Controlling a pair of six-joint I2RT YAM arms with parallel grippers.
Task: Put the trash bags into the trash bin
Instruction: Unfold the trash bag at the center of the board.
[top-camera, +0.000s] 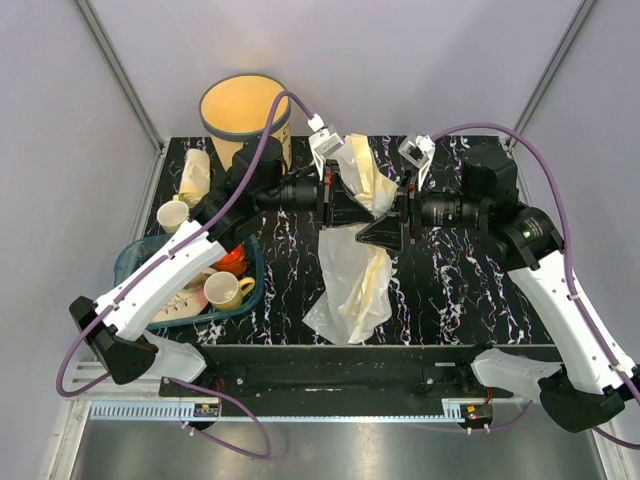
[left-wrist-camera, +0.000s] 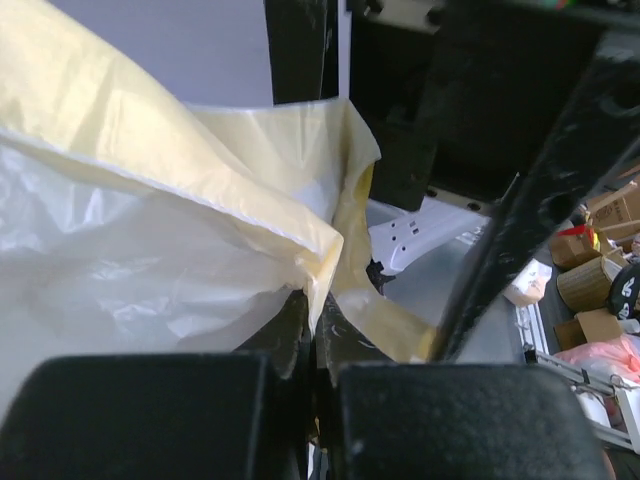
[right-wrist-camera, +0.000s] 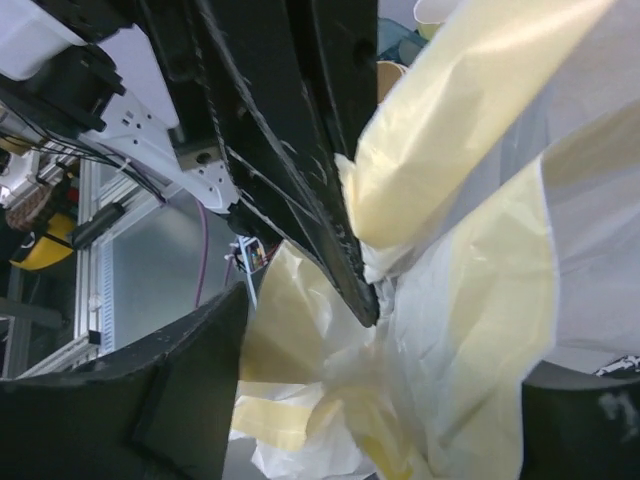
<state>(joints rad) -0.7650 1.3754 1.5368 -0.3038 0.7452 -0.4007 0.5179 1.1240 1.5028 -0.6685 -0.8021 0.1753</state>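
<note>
Grey walls (top-camera: 400, 60) enclose marbled table (top-camera: 460, 290) bearing trash bin (top-camera: 228, 150).

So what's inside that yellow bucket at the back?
Nothing shows inside the trash bin: only its bare yellow interior. Its near inner wall is hidden behind the rim. The trash bags are outside it.

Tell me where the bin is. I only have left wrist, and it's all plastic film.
Observer: The trash bin stands upright, mouth open, at the far left of the table.
Operator: Bag clear of the table?
Observer: No. The trash bag is held up mid-table, but its lower end lies on the table.
Operator: Right pincer on it?
Observer: Its fingers stand wide apart, with film between them.
</note>
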